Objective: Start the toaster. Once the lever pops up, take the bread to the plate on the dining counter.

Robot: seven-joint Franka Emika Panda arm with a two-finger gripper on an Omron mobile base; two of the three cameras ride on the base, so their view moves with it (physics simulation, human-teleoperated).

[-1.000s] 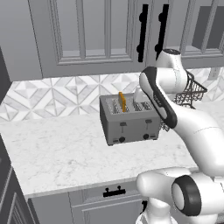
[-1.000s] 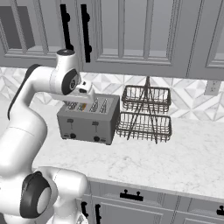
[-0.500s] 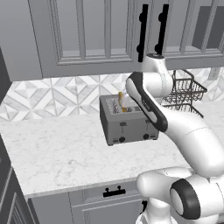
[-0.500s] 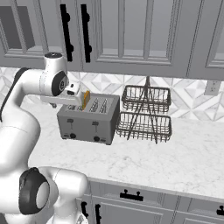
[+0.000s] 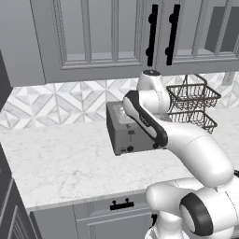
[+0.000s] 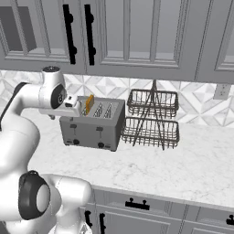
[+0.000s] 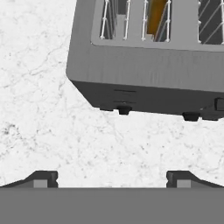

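Toaster: grey metal box with four slots, standing on the marble worktop near the tiled back wall, with a two-tier wire rack just beside it on the right. Front face carries two small dark levers and two round black knobs.

Bread: one thin slice with an orange-brown edge, standing upright in a left-hand slot, its top edge above the toaster's top. From the hand camera it appears as an orange strip between the slot wires. Its broad faces lie along the slot, running front to back on the toaster.

Lever: left one of the pair on the front face; whether it sits high or low in its track is too small to tell.

Gripper: jaws spread wide, nothing between them. It hangs above the worktop just in front of the toaster's left end, looking down past the front face.

Key relation: the bread lies beyond and to the far side of the hand, over the toaster's top edge. By my reading, a grasp would need the hand carried over the slots and the jaws kept turned as they are now, to close across the slice's thin dimension, not along its length.

Plate, dining counter: not located here.
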